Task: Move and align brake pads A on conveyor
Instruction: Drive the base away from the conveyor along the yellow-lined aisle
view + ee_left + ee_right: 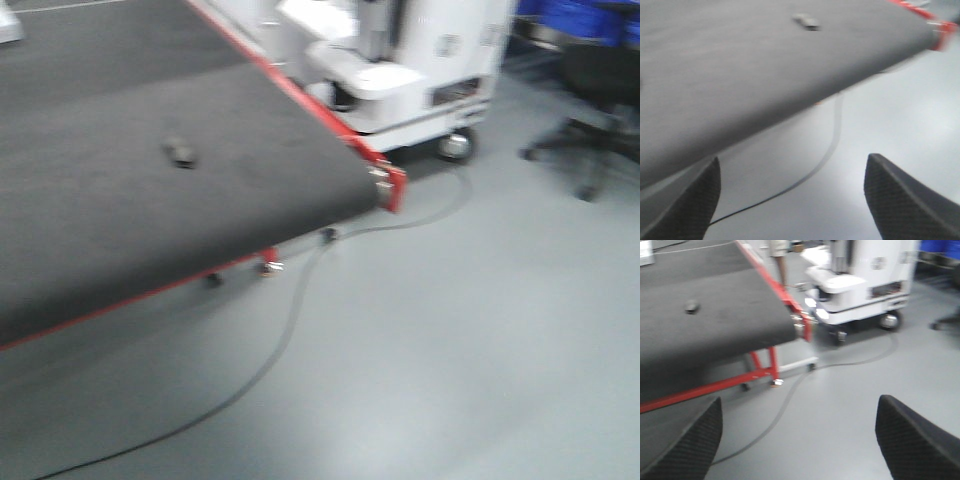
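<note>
The conveyor is a wide dark charcoal belt with a red frame, filling the left of the front view. One small dark brake pad lies on the belt, blurred; it also shows as the brake pad in the left wrist view and the brake pad in the right wrist view. My left gripper is open over the grey floor, short of the conveyor edge, holding nothing. My right gripper is open too, over the floor beside the conveyor.
A white wheeled machine stands past the conveyor's right end. A dark cable snakes over the grey floor. A black office chair sits at the far right. Red conveyor legs stand on the floor.
</note>
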You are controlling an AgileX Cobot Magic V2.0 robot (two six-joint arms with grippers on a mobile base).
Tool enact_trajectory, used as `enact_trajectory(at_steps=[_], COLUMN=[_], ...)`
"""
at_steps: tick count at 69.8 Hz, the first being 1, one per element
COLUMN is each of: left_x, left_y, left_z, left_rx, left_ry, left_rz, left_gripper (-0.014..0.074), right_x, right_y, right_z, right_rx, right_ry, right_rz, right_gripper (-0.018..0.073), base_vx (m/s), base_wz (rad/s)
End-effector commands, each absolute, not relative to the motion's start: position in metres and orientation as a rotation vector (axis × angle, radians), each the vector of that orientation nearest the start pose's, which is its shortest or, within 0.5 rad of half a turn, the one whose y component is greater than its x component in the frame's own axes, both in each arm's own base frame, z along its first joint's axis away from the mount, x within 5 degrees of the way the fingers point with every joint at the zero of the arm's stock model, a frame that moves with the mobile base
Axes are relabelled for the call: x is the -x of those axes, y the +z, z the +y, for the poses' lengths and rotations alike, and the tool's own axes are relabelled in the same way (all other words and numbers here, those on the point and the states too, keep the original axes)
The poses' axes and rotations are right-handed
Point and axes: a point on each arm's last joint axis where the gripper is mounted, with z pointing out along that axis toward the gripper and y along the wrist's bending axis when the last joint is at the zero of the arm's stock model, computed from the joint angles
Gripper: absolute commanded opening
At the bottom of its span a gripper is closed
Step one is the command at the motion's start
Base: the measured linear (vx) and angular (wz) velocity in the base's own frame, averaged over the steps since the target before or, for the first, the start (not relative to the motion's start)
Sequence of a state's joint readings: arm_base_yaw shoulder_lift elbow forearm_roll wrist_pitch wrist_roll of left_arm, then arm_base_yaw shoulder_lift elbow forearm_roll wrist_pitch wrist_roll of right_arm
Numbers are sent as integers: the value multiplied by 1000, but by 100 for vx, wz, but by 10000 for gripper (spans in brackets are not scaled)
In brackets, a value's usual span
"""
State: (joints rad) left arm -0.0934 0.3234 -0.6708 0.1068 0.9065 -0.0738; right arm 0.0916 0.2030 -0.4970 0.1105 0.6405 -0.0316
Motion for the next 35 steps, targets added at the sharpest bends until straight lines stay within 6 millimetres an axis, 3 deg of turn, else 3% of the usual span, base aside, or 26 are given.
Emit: enact_trajectory(at_steps=[1, 35], left_x=[-47, -47], left_y=[346, 346], left_z=[3, 3], left_rx=[-41, -41], left_ry=[14, 14], left_rz=[1954, 1954], left_gripper=[548, 548], right_x=[-45, -45], right_y=[322, 322], right_z=[9, 9], right_rx=[66, 66], right_ry=[160, 160], right_rz=[1750, 1750], right_gripper=[589, 589], base_vx=[-37, -31], base_wz=[-78, -85])
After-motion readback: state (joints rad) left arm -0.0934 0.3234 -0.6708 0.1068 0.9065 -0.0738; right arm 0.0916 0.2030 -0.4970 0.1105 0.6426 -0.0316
